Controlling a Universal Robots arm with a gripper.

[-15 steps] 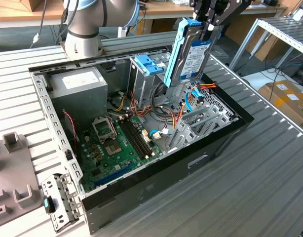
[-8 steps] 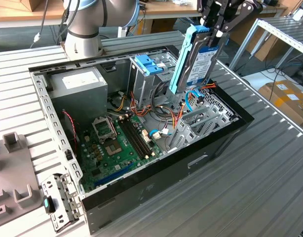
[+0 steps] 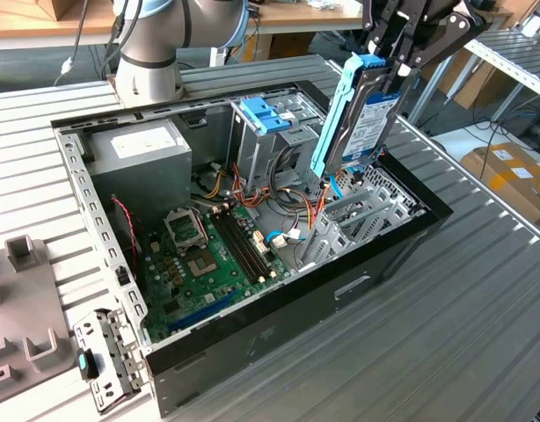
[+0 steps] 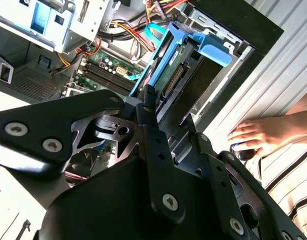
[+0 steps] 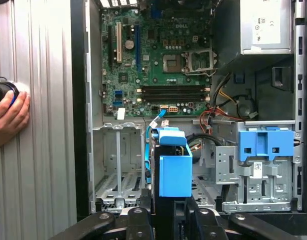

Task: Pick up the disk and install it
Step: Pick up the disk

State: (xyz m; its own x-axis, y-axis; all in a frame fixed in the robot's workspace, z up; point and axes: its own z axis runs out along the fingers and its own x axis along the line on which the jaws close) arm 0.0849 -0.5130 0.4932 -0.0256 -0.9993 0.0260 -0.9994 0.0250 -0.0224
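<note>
Pincer: the black gripper (image 3: pixel 386 72), upper right of the exterior view, is clamped on the upper end of the disk, jaws drawn in against its two faces.
Disk: the disk (image 3: pixel 365 123) hangs on edge in the air, slightly tilted. Its lower end is just above the right-hand end of the open case (image 3: pixel 252 338), and I cannot see it touching anything else.
Target area: an empty metal bay (image 3: pixel 358 215) lies directly below, centre right of the exterior view.
Neighbours: the drive cage (image 3: pixel 268 119) with its blue bracket stands beside the bay, toward the exterior view's left. Orange and blue cables (image 3: pixel 316 204) loop near the bay mouth.
Bystander: in the first wrist view, a hand (image 5: pixel 9 116) lies on the table (image 3: pixel 446 316) beside the case.
Risk: judging by the tilt, the blue frame could catch a bay rail and jam. A cable could be pinched underneath. A skewed push could twist the disk in the grip.
</note>
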